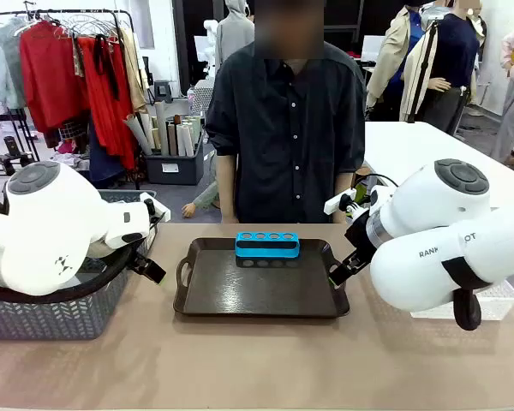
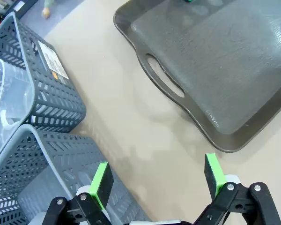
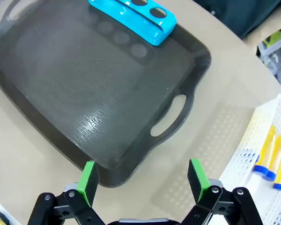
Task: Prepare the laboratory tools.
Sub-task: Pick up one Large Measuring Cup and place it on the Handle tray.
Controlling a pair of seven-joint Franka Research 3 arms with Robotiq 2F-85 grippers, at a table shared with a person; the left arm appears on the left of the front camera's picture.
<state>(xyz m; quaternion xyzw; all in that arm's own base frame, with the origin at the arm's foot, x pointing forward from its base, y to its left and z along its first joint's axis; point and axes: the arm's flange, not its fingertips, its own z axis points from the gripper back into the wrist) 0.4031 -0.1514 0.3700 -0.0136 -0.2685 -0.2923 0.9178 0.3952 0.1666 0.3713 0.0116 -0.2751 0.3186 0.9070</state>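
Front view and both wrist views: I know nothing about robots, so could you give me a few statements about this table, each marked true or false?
1. The blue rack stands on the dark tray. True.
2. The rack's holes hold tubes. False: all four holes are empty.
3. Blue-capped amber tubes lie in the white mesh basket. True.
4. The left end effector grips a tube. False: it is open and empty above the table.
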